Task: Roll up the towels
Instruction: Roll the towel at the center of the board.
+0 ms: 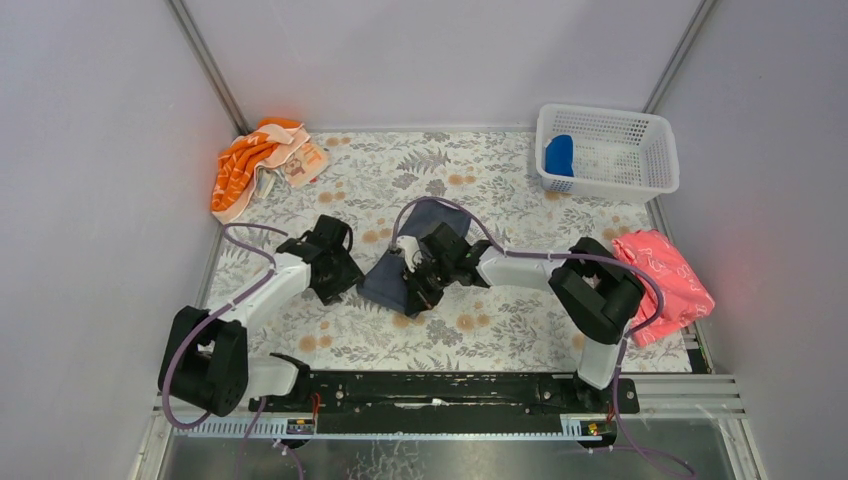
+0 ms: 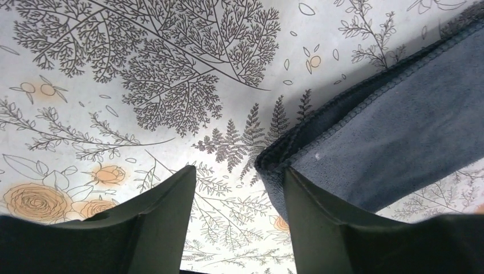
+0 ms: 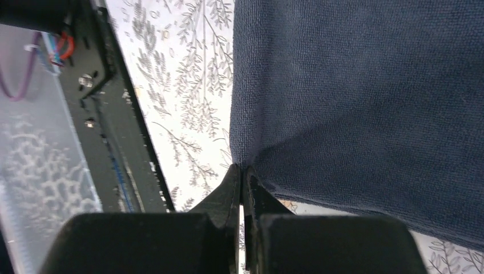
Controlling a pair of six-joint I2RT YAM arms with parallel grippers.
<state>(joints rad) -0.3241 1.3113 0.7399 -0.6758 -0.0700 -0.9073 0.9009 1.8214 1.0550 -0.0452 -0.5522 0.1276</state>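
The overhead view alone gives the whole layout. The grey towel (image 1: 432,218) lies mid-desk, not rolled, with its near part lifted into a dark wedge between the 2 arms. The blue towel (image 1: 559,155) sits in the left end of a white basket (image 1: 640,165) at the far right corner of the desk (image 1: 500,325). An orange cloth (image 1: 250,165) is heaped at the far left corner, and a pink cloth (image 1: 662,272) lies at the right edge, beside the right arm's elbow. From above, the left tool (image 1: 340,280) sits just left of the grey towel and the right tool (image 1: 418,288) is at its near edge, but this view does not show how either tool's fingers stand.

The wrist views settle that. In the left wrist view, the left tool (image 2: 240,174) is spread wide, holding nothing. A folded, stitched corner of the grey towel (image 2: 394,137) lies by its right finger, with the flowered desk cover visible through the gap. Whether that finger touches the cloth cannot be told.

In the right wrist view, the right tool (image 3: 242,171) is pressed together, pinching a corner of the grey towel (image 3: 371,97). The cloth hangs taut and fills most of the view. To the left runs the black rail (image 3: 117,134) at the desk's near edge.
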